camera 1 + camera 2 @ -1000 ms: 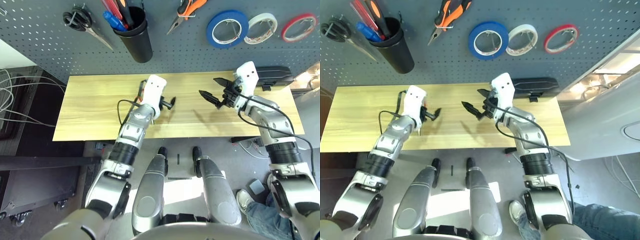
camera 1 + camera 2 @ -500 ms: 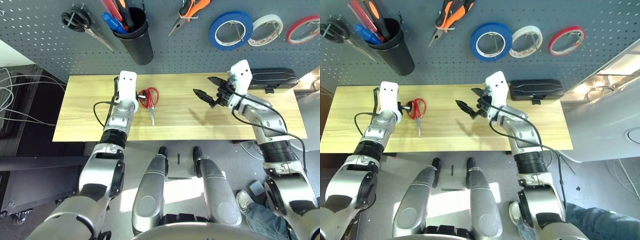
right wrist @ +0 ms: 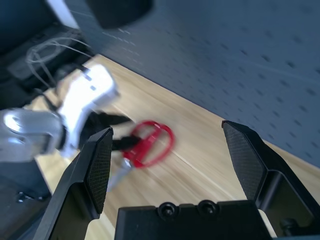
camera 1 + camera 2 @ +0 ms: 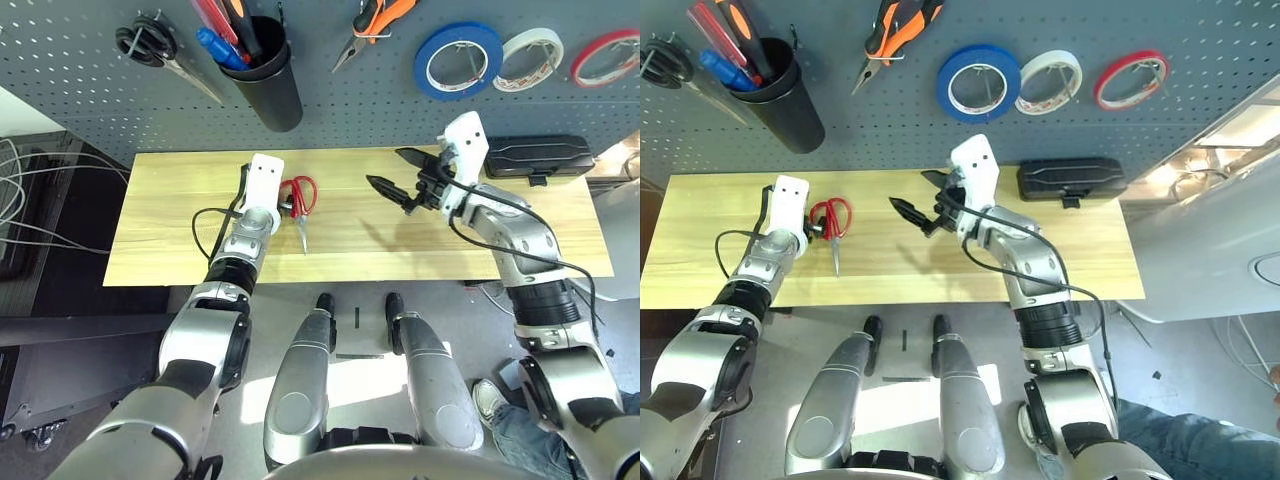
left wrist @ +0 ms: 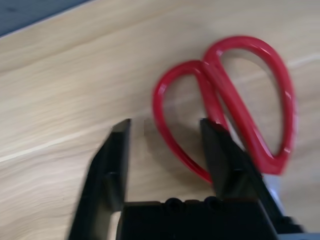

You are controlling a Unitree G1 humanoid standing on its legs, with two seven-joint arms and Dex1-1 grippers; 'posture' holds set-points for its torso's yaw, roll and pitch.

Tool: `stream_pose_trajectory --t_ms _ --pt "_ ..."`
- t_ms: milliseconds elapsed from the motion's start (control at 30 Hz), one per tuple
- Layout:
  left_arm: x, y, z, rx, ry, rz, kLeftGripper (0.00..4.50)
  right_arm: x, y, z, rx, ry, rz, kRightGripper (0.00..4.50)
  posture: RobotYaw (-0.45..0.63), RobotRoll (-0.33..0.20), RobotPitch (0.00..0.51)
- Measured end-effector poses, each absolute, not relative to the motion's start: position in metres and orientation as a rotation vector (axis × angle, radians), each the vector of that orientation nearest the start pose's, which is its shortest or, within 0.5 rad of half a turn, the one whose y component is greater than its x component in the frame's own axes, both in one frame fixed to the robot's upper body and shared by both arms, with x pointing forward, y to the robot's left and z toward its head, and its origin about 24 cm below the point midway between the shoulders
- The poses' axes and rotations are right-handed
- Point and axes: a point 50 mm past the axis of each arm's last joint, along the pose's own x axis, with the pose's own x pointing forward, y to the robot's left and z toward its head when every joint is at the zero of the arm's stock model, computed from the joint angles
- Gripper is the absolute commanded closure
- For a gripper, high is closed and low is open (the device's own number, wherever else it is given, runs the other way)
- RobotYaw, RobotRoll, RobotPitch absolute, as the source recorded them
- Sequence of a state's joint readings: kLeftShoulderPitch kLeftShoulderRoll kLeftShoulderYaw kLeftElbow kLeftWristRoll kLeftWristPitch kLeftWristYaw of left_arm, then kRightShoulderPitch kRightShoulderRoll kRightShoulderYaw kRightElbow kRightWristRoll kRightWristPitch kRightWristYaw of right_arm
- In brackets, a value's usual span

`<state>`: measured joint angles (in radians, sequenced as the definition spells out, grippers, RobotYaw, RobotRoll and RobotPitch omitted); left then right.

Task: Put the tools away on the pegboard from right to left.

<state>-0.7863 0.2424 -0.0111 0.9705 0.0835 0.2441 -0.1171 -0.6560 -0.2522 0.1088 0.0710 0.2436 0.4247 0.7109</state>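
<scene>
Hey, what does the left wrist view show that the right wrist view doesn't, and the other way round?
Left wrist view alone: a close look at the left gripper from behind, one black finger lying against a red handle loop, the other on bare wood.

Right wrist view alone: the right gripper with jaws wide open and nothing between them, the left arm's white wrist housing seen from across the table, and the pegboard behind.

Both: the red-handled scissors lying flat on the wooden table, with the left gripper at their handles.
</scene>
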Motion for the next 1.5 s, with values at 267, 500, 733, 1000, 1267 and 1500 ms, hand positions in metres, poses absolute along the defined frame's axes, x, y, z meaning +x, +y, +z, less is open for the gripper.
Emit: stream_pose_trajectory --t_ms 267,500,733,1000,1267,1500 --pt "0.367 0.182 0.045 0.296 0.441 -0.093 4.47 0.331 -0.082 0.184 -0.156 -0.106 1.004 0.0 0.09 0.0 0.424" --pt "0.349 0.195 0.055 0.244 0.271 -0.052 4.47 0.333 -0.079 0.194 -0.166 -0.135 1.022 0.0 0.1 0.0 0.419" --pt "0.324 0.212 0.095 0.21 -0.051 0.016 4.47 0.332 -0.075 0.21 -0.164 -0.189 1.045 0.0 0.11 0.0 0.416" --pt "0.303 0.219 0.116 0.208 -0.257 0.044 4.47 0.329 -0.065 0.235 -0.153 -0.267 1.098 0.0 0.12 0.0 0.406" --pt "0.282 0.206 0.138 0.271 -0.528 -0.095 4.47 0.323 -0.05 0.262 -0.137 -0.345 1.169 0.0 0.12 0.0 0.405" --pt "0.28 0.217 0.157 0.258 -0.63 -0.042 4.47 0.32 -0.042 0.274 -0.123 -0.38 1.199 0.0 0.13 0.0 0.405"
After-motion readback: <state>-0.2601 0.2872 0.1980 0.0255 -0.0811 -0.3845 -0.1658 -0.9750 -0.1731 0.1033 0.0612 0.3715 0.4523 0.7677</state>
